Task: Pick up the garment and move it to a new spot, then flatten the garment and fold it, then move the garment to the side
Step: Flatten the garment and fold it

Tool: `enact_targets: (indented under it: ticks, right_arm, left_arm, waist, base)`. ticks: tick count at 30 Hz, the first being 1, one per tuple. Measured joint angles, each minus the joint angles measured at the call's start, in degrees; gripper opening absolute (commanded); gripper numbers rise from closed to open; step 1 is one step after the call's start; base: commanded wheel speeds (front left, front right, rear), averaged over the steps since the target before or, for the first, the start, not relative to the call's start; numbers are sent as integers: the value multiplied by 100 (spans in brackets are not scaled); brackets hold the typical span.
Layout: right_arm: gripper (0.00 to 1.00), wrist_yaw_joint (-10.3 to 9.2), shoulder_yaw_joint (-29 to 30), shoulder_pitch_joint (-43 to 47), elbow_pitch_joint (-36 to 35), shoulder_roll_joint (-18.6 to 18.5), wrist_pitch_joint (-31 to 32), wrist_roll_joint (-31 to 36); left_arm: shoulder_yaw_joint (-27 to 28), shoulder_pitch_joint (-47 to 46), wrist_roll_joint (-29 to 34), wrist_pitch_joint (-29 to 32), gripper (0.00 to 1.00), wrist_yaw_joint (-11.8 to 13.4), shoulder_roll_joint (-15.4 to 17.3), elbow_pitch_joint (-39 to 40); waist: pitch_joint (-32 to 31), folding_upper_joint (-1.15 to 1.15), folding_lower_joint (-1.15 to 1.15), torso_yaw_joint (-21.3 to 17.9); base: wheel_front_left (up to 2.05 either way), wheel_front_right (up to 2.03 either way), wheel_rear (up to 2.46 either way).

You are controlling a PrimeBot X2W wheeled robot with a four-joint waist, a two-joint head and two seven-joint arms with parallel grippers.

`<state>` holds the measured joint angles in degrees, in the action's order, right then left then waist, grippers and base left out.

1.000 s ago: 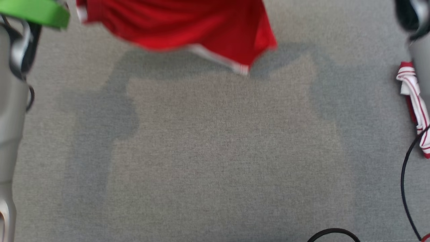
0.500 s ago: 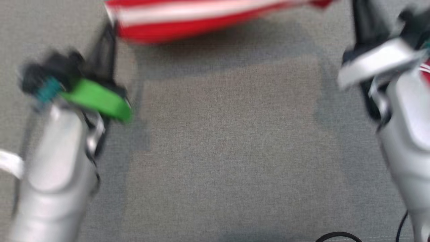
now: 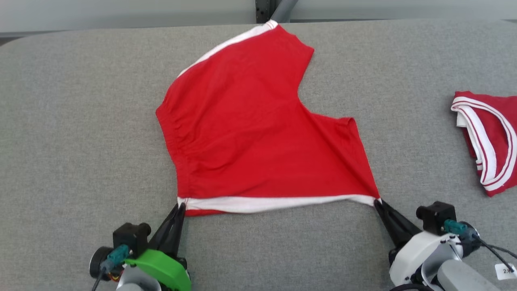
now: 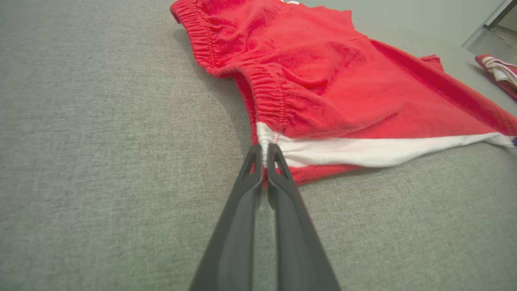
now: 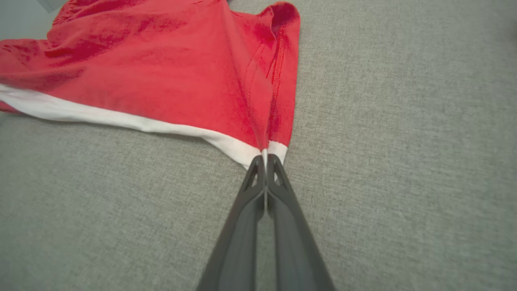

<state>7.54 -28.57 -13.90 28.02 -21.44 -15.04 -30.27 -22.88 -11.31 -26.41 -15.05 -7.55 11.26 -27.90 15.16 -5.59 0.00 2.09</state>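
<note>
The garment (image 3: 250,133) is a pair of red shorts with white side stripes, spread on the grey padded table. Its near edge is a white stripe pulled taut between my two grippers. My left gripper (image 3: 180,206) is shut on the stripe's left end beside the gathered waistband (image 4: 264,99); its own view shows the pinch (image 4: 264,146). My right gripper (image 3: 377,201) is shut on the stripe's right end at the leg hem corner (image 5: 274,149), seen close up in its own view (image 5: 265,158). One leg of the garment reaches toward the table's far edge.
A second red and white garment (image 3: 486,145) lies folded at the table's right side and appears at the far right in the left wrist view (image 4: 499,70). The grey table surface (image 3: 80,121) stretches wide on the left. A metal post (image 3: 278,8) stands behind the far edge.
The head camera has swung, so the whole picture shifted. The garment, held up in the air before, now lies spread on the table with both grippers low at its near edge.
</note>
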Motion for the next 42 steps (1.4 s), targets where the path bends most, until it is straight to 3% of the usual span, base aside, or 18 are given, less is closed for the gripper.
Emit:
enact_targets:
  ticks: [5,15,22,31,42]
  right_arm:
    - [0,0,-246,569,11,-138,-1,-97]
    - [0,2,286,1468,-424,-85,-1,-137]
    - [0,2,771,1554,-825,-23,0,-58]
    - [0,1,1311,155,-691,56,0,338]
    - [0,1,905,-2396,488,-127,11,772]
  left_arm:
    - [123,774,132,-8,0,0,-59,97]
    - [802,1709,216,-8,0,-2,-143,387]
    - [856,1741,364,-8,0,-3,-268,750]
    - [698,758,409,-8,0,-2,-465,1351]
    - [469,-570,98,-8,0,-1,-764,1300]
  waist:
    - [-409,0,0,-14]
    - [-1038,0,0,-112]
    - [-1068,0,0,-56]
    - [-669,1,0,320]
    - [382,2,0,904]
  base:
    - [0,0,0]
    - [0,0,0]
    - [0,0,0]
    - [0,0,0]
    - [0,0,0]
